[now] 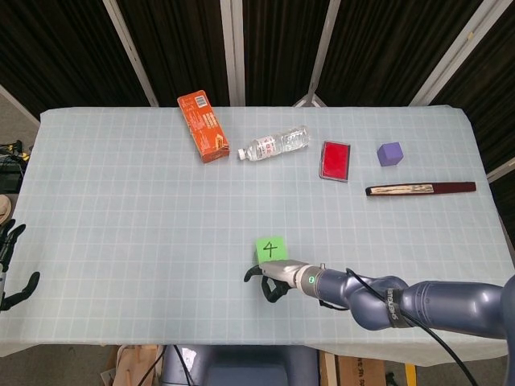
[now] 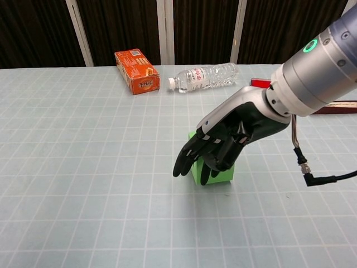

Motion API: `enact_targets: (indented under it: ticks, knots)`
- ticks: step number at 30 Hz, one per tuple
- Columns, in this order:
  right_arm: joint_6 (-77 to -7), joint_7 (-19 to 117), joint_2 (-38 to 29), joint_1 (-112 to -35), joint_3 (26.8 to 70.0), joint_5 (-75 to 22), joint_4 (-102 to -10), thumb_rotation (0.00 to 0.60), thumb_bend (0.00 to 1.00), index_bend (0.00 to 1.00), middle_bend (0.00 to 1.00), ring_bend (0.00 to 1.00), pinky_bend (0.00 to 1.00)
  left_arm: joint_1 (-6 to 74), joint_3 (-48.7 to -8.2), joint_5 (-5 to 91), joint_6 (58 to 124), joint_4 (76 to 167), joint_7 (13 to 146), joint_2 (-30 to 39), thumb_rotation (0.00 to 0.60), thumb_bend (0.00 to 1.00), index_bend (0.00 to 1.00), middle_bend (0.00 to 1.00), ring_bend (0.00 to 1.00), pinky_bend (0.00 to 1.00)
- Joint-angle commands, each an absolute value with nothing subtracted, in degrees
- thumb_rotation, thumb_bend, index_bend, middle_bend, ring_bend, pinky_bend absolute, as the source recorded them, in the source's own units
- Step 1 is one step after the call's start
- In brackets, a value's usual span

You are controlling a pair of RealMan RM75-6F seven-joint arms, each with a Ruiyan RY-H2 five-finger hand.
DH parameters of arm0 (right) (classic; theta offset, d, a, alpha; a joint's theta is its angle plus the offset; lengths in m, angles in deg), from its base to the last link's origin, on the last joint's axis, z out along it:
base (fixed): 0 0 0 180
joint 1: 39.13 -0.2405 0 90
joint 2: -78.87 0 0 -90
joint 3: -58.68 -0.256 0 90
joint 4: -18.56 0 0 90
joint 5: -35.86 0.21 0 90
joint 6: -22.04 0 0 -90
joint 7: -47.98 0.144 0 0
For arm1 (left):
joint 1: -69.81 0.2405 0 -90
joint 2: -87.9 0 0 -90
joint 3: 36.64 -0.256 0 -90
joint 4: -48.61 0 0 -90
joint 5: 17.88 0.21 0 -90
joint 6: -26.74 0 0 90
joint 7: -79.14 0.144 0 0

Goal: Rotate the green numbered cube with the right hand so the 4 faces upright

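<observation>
Green cube [image 1: 271, 249] sits on the desk [image 1: 121, 241] near the middle of the front edge, its top face showing a handwritten 4 in the head view. The right hand [image 2: 215, 146] reaches in low from the right-front corner and lies against the cube's near side; in the chest view its dark fingers [image 2: 187, 162] hang spread and slightly curled in front of the cube and past its left edge, and nothing is clamped between them. Whether the fingers truly press on the cube or only cover it from that camera I cannot tell. The left hand [image 1: 10, 273] hangs off the left edge of the desk, its fingers apart and holding nothing. Along the back edge lie an orange box [image 1: 203, 126], a water bottle [image 1: 276, 144], a red case [image 1: 335, 160], a small purple cube [image 1: 389, 153] and a long dark sheath [image 1: 420, 189], all well apart from the work. The risk I judge here is a push rather than a turn: loose fingers brushing one side could slide the cube across the cloth, or tip it onto another face so the 4 is lost from the top.
</observation>
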State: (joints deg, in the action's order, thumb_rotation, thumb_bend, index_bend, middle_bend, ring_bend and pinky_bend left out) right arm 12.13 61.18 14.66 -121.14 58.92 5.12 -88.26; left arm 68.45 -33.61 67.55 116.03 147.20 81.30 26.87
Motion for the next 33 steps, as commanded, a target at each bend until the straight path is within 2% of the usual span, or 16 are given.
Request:
enact_targets:
  ticks: [1,25,33]
  knots:
    - [11.07,61.82,14.18,-121.23,59.55,4.60,-88.17,0.600,0.89,0.18,0.11,0.21,0.13,68.45,-33.58,67.53,116.06,147.21,81.29,26.87,0.600,0.44,0.09,0.00,0.00,0.04]
    - [11.20,68.68,9.39,-120.27,57.15,2.11,-84.16,0.600,0.89,0.18,0.11,0.22,0.13,68.41,-33.48,67.42,116.05,147.09,81.00,26.91,0.600,0.44,0.09,0.00,0.00,0.04]
    - [8.55,69.33,8.93,-120.45,58.41,2.22,-83.23,0.600,0.89,0.18,0.11,0.22,0.13,68.35,-33.44,67.48,116.03,147.00,80.97,26.88,0.600,0.44,0.09,0.00,0.00,0.04]
